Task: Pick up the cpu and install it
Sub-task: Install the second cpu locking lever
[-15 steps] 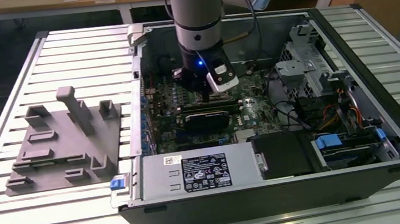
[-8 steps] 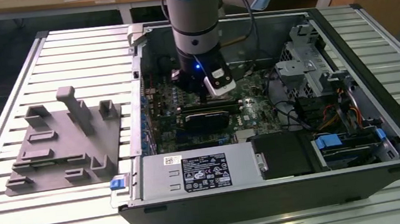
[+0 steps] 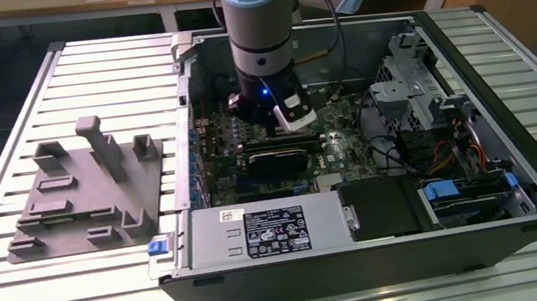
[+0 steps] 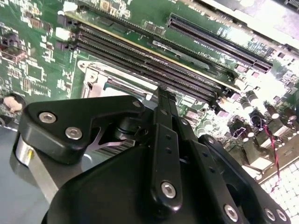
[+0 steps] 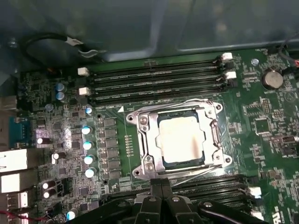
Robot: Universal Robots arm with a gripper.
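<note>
Already, the cpu (image 5: 181,138) is being seen seated inside the socket frame (image 5: 145,140) on the motherboard (image 5: 261,126). The end effector (image 5: 161,189) is being held just beside the socket, fingers pressed together on nothing. Installation is being judged nearly finished; securing the socket latch is being called for.

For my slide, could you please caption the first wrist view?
The cpu sits in its motherboard socket frame, with the gripper just beside it.

above cpu (image 5: 181,139): open | flanks: RAM slots (image 5: 154,79) | case wall (image 3: 302,38) near
</note>
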